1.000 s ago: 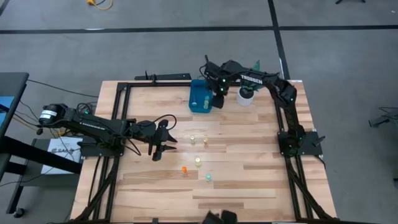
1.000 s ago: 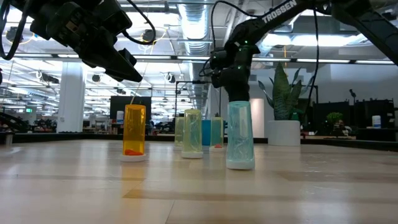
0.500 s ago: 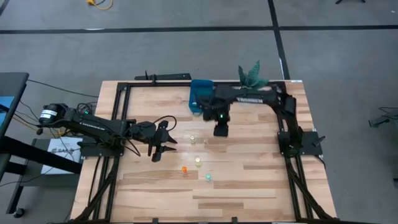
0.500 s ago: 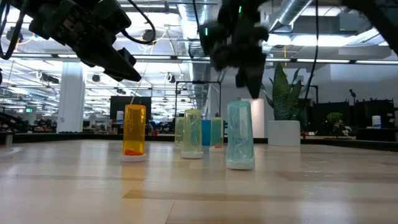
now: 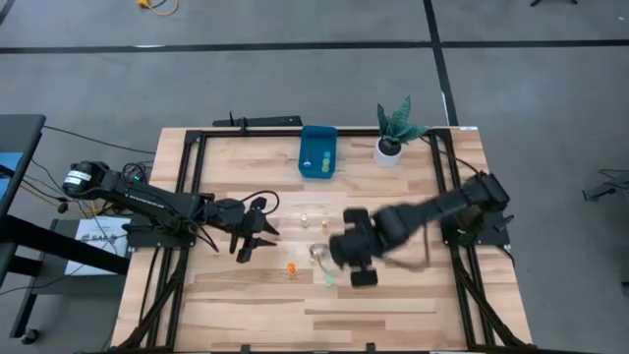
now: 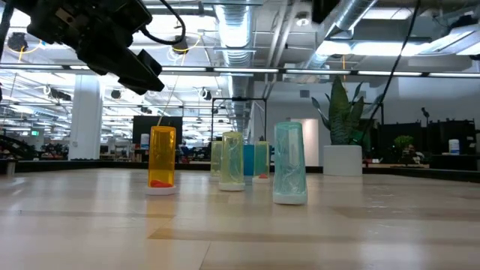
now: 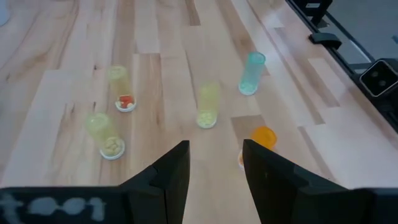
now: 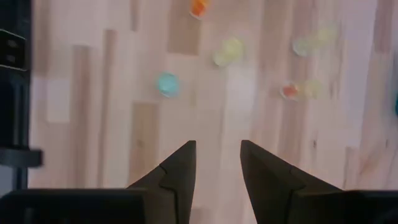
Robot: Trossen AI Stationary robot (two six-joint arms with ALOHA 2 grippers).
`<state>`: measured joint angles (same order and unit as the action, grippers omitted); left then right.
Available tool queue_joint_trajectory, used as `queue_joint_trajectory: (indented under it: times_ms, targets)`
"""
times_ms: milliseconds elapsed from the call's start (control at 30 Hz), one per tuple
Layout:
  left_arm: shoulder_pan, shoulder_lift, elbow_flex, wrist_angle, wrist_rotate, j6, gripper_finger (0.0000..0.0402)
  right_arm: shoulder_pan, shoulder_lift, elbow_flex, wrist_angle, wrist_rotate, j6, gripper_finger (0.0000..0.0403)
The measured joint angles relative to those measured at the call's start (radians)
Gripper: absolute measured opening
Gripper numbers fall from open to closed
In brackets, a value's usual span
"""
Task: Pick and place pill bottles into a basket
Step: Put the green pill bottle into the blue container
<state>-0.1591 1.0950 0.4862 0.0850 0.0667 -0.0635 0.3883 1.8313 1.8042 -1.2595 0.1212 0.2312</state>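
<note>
Wooden planks of the table (image 5: pixel 393 295) carry five loose pill bottles (image 7: pixel 207 106), all on the near side of the basket (image 5: pixel 318 152), well apart from it: one orange, one teal, three pale yellow. My right end effector (image 8: pixel 217 163) hangs released above them, the left end effector (image 7: pixel 214 163) likewise released beside the orange one. One basket holds a few bottles already. They stand well spaced; I judge a descending finger could avoid toppling a neighbour.
</note>
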Motion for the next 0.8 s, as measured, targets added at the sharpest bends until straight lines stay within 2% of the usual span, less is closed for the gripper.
queue_joint_trajectory:
  times_ms: [133, 400, 567, 667, 800]
  targets:
    - [-0.02, 0.0, 0.0, 0.005, -0.001, -0.029, 0.0137, 0.109, 0.038, 0.0, 0.029, 0.119, 0.084, 0.0118]
    - [-0.074, 0.0, 0.0, 0.023, -0.002, -0.042, 0.0137, 0.249, 0.145, -0.022, 0.009, 0.394, 0.31, 0.0118]
    - [-0.125, 0.0, 0.0, 0.054, -0.002, -0.054, 0.0137, 0.34, 0.133, -0.176, 0.069, 0.543, 0.559, 0.0118]
    - [-0.151, 0.0, 0.0, 0.07, -0.002, -0.052, 0.0137, 0.395, 0.111, -0.294, 0.198, 0.645, 0.682, 0.0118]
    - [-0.163, 0.0, 0.0, 0.095, -0.003, -0.047, 0.0137, 0.445, 0.109, -0.446, 0.444, 0.75, 0.749, 0.0118]
